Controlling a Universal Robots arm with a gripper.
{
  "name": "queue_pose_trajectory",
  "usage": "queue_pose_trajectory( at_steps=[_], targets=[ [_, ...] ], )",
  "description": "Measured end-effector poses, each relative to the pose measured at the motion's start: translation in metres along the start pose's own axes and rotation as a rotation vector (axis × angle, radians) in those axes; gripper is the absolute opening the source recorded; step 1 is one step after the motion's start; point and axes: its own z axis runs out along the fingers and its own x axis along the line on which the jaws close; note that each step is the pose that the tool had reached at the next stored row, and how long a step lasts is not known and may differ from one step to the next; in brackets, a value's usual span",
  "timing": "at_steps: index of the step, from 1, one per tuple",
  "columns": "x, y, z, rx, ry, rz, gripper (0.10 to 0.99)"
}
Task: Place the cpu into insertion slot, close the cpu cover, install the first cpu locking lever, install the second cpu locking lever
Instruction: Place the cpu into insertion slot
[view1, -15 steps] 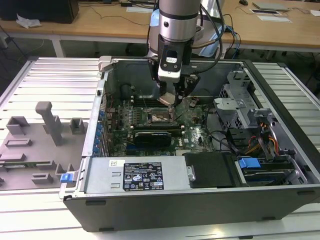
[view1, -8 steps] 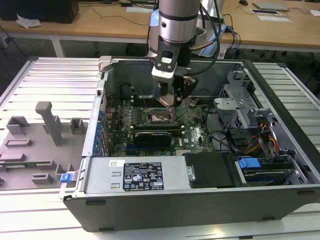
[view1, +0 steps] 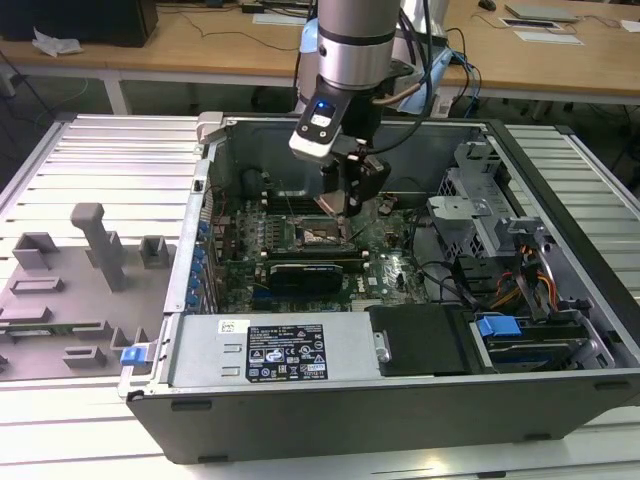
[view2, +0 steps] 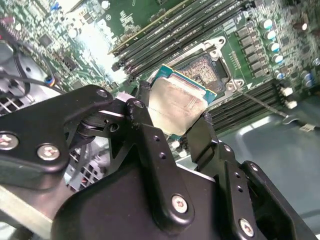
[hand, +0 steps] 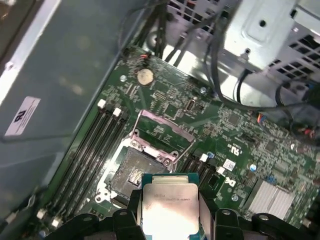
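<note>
My gripper (view2: 175, 114) is shut on the cpu (view2: 176, 100), a flat square chip with a pale silver top, its two black fingers (view2: 144, 107) pressing opposite edges. In the first wrist view the cpu (hand: 170, 202) hangs just above and beside the insertion slot (hand: 134, 175), whose pale centre lies uncovered. The cpu cover (hand: 167, 123) stands swung up at the socket's far side. A thin metal lever (view2: 260, 102) sticks out beside the insertion slot (view2: 207, 67). In the exterior view the gripper (view1: 343, 208) hovers right over the insertion slot (view1: 322, 236) inside the open computer case.
Long memory slots (hand: 82, 160) flank the socket. A black expansion card (view1: 305, 272), a power supply (view1: 270, 350), a drive cage (view1: 480, 215) and cables (view1: 480, 280) crowd the case. Grey fixtures (view1: 90, 250) sit on the table at the exterior view's left.
</note>
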Motion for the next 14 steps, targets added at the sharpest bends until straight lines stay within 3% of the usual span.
queue_pose_trajectory(
  at_steps=[9, 14],
  targets=[
    [0.0000, -0.0001, 0.0030, 0.002, -0.0057, 0.152, 0.541],
    [0.0001, -0.0002, 0.0050, 0.004, -0.0101, 0.269, 0.541]
  ],
)
